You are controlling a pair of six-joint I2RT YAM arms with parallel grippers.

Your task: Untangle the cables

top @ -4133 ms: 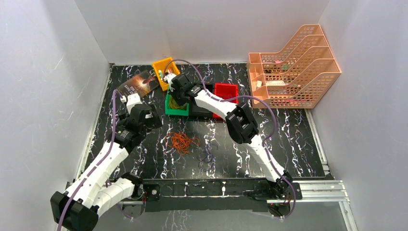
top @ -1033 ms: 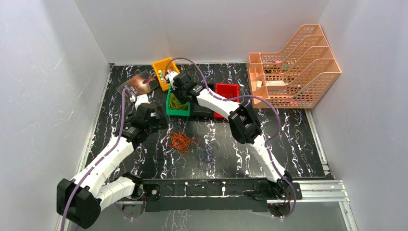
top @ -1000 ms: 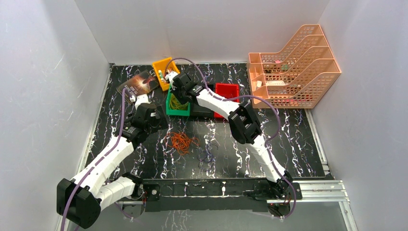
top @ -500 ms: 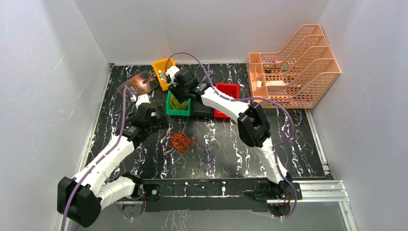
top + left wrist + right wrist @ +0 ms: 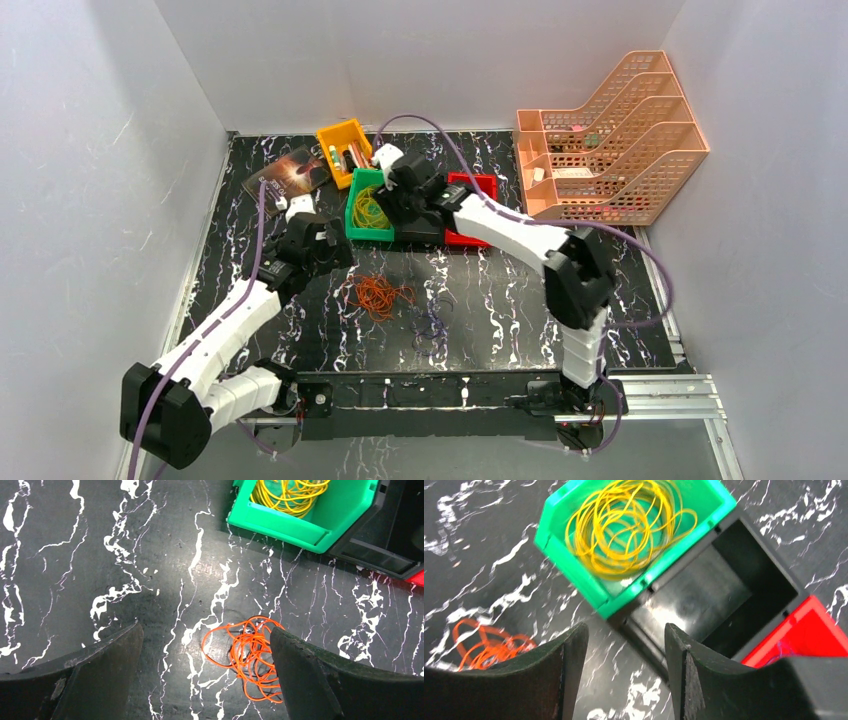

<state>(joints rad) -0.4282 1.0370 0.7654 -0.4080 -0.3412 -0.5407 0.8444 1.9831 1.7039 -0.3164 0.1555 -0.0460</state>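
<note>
The left gripper (image 5: pixel 205 630) hangs over bare table (image 5: pixel 75 555) with its fingers spread wide and nothing between them. Just to its right, an orange bunch of the cables (image 5: pixel 250 662) lies loose on the table, a flat heap of very thin overlapping loops, apart from the bins. It looks almost weightless and springy, so it will probably slide or lift as a whole clump rather than let one strand go; an outer loop standing clear at the edge of the heap seems the best place to pinch, not the dense middle. Behind the heap, the yellow cables (image 5: pixel 624 527) sit coiled inside a green bin (image 5: pixel 574 500), wholly within its walls. The right gripper (image 5: pixel 626 627) hovers above the near corner of that bin, fingers apart and holding nothing. Right of the green bin and touching it stands a black bin (image 5: pixel 704 595), apparently empty, and beyond that a red bin (image 5: pixel 804 635), whose contents I cannot make out.
</note>
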